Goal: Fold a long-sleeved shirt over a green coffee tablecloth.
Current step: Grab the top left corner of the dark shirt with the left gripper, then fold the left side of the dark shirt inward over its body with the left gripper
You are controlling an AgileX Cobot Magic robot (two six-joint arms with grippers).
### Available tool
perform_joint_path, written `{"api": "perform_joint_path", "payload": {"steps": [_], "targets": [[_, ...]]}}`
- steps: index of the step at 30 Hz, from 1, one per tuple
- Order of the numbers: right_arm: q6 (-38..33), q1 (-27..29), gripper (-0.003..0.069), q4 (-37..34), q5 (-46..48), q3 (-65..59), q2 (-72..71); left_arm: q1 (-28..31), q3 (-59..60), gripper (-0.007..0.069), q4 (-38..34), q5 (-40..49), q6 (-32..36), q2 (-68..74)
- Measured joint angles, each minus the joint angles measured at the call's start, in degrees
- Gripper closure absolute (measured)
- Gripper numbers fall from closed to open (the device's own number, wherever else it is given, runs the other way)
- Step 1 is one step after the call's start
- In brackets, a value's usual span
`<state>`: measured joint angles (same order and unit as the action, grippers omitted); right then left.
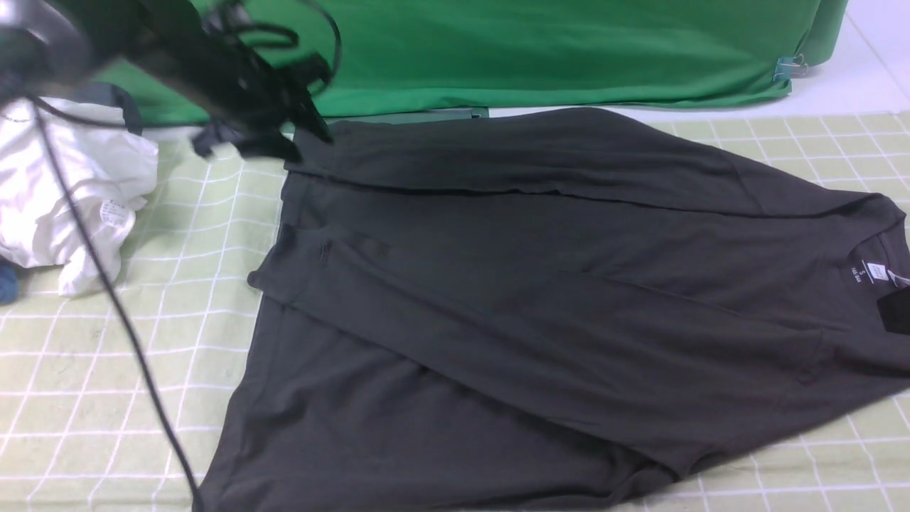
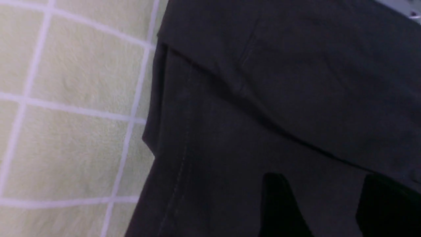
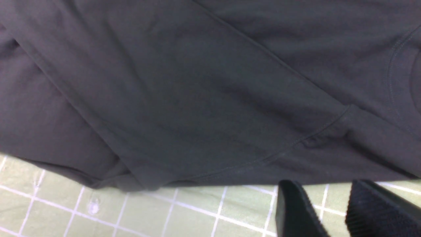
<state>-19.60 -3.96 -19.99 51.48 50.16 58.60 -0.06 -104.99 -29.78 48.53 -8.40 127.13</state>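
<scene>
My left arm (image 1: 178, 50) is bulky matte black, blurred here — thin black cables (image 1: 245, 28) loop just above my left claw (image 2: 329, 214), and one long black cord (image 1: 106, 284) hangs behind it. My right claw (image 3: 332, 217) has black fingers (image 3: 296, 214) — one pad finely ribbed.

Left end effector (image 1: 264, 139) blurred; long-sleeved shirt (image 1: 540, 299) cut off at right, bottom edges.
</scene>
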Motion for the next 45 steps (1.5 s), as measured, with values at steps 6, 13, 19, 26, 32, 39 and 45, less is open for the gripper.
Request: {"api": "perform_joint_path", "payload": {"steps": [6, 13, 19, 26, 32, 39, 45], "targets": [[0.0, 0.0, 0.0421, 0.0, 0.0, 0.0, 0.0, 0.0, -2.3, 0.0311, -4.5, -3.0, -0.3, 6.8], [0.0, 0.0, 0.0421, 0.0, 0.5, 0.0, 0.0, 0.0, -2.8, 0.032, -5.6, -11.8, -5.2, 8.5], [0.0, 0.0, 0.0421, 0.0, 0.9, 0.0, 0.0, 0.0, -2.8, 0.0323, -5.8, -14.5, -7.4, 8.8], [0.0, 0.0, 0.0421, 0.0, 0.9, 0.0, 0.0, 0.0, -3.0, 0.0325, -3.3, -14.5, -20.8, 8.8], [0.0, 0.0, 0.0421, 0.0, 0.9, 0.0, 0.0, 0.0, -3.0, 0.0386, -2.2, -14.7, -24.2, 8.8], [0.0, 0.0, 0.0421, 0.0, 0.9, 0.0, 0.0, 0.0, -3.0, 0.0596, -2.0, -14.2, -19.8, 9.0], [0.0, 0.0, 0.0421, 0.0, 0.1, 0.0, 0.0, 0.0, -3.0, 0.0604, -2.8, -10.4, -16.1, 5.8]]}}
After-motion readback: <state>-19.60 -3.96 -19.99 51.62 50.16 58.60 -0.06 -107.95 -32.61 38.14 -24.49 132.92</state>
